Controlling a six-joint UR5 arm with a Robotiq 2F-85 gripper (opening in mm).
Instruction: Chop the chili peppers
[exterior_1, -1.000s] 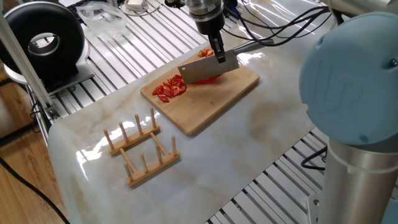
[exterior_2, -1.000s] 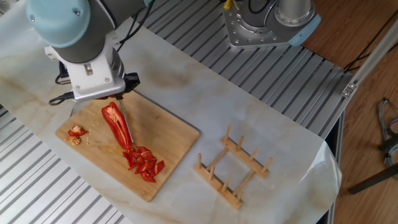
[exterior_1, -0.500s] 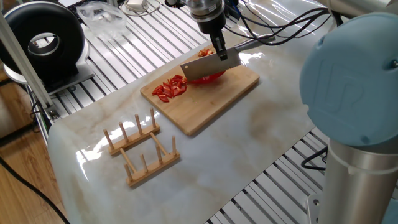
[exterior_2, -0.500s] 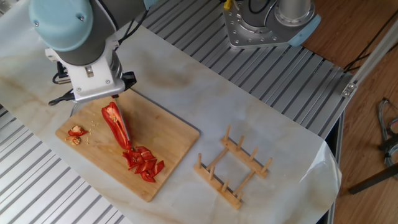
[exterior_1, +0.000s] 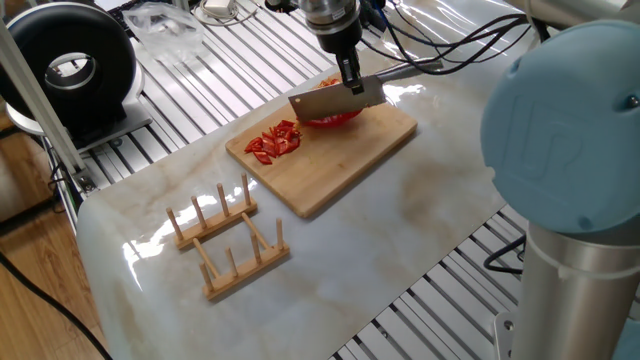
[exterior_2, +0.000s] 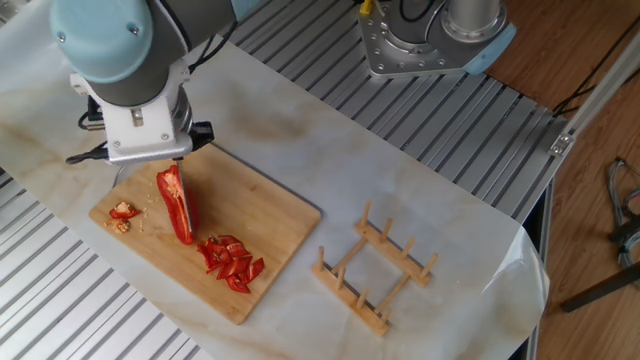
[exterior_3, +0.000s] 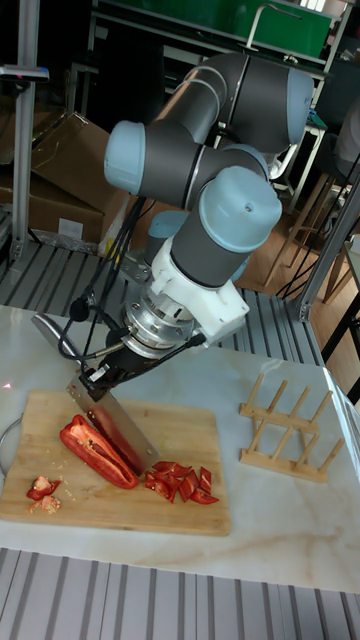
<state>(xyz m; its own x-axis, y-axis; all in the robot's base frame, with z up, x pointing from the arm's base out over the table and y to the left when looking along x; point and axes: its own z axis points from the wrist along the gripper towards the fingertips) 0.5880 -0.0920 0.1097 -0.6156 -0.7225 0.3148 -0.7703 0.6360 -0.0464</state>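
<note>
Chili peppers: one long half (exterior_2: 176, 205) and a pile of cut bits (exterior_2: 230, 263) lie on the cutting board (exterior_2: 272, 222). The gripper (exterior_1: 351, 84), fingers clenched on a cleaver (exterior_3: 117, 421), holds its blade beside the half. A wooden rack (exterior_2: 374, 266) stands well apart.

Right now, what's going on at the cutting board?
The arm's gripper holds a cleaver over the wooden cutting board, blade beside the long red chili half. A pile of chopped chili bits lies near the board's end, and a few scraps lie at the other end. Most of that half is uncut. A wooden rack stands off the board.
</note>
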